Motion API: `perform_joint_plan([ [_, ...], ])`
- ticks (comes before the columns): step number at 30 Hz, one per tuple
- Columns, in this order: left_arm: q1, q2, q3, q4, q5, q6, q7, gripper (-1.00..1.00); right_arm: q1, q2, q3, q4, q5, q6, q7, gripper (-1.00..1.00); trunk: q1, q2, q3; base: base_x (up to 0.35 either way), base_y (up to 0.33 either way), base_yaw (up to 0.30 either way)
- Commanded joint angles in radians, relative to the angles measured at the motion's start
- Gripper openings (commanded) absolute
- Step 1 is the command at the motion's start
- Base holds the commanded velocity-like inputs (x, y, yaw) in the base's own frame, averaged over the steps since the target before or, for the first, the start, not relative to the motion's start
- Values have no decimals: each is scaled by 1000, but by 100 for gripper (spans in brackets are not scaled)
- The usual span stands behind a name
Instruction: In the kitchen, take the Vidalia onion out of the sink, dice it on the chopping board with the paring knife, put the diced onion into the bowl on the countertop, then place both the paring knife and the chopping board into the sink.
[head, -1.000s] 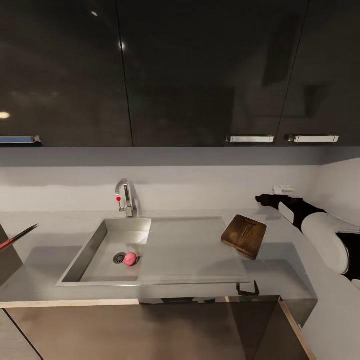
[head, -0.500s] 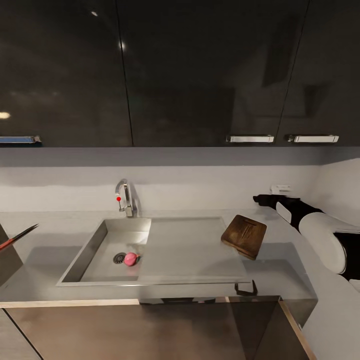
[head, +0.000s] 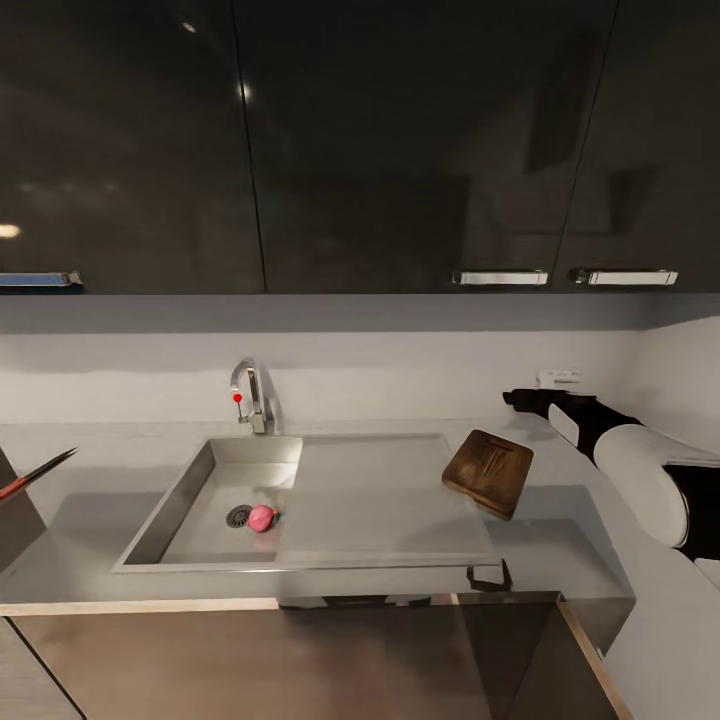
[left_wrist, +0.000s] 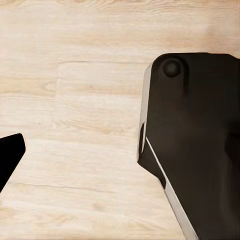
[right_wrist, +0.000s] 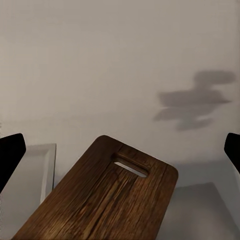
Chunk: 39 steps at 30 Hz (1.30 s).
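Observation:
The pink-red Vidalia onion (head: 261, 517) lies in the sink (head: 170, 505) beside the round drain. At the drainboard's right end the dark brown chopping board (head: 489, 471) sits tilted, its slot handle toward the wall. My right gripper (head: 516, 399) hovers behind it near the back wall, apart from it. In the right wrist view this gripper (right_wrist: 121, 152) is open, with the chopping board (right_wrist: 110, 195) below its spread fingertips. The paring knife (head: 38, 470) juts in at the left edge, red handle low. A left fingertip (left_wrist: 10, 155) shows over wooden floor, holding nothing. The bowl is out of view.
A chrome faucet (head: 250, 393) with a red dot stands behind the basin. Dark glossy wall cabinets (head: 400, 150) hang above the grey countertop (head: 560, 525). A white part of my right arm shows against the back wall by my right gripper. A side wall closes the right.
My right arm has drifted slightly left along the back wall, its gripper now nearer the chopping board's far end. The chopping board, onion and knife have not moved.

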Motion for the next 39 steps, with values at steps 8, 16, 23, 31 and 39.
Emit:
perform_joint_plan([
  [8,1,-27,7,-327,-1,-4,5,100,0,-1,1,-1,0,5,3,100,0,-1,-1,0,0,0],
  [16,1,-71,7,-468,0,-4,6,100,0,-1,1,-1,0,5,3,100,0,-1,-1,0,0,0],
  [23,1,-75,2,-429,-5,-4,2,100,0,-2,1,-1,0,4,1,100,0,-1,-1,0,0,0],
  [31,1,-71,0,-394,-7,-4,1,100,0,-3,1,-1,0,4,2,100,0,-1,-1,0,0,0],
  [39,1,-72,7,-392,-4,-4,3,100,0,0,1,-1,0,5,3,100,0,-1,-1,0,0,0],
])
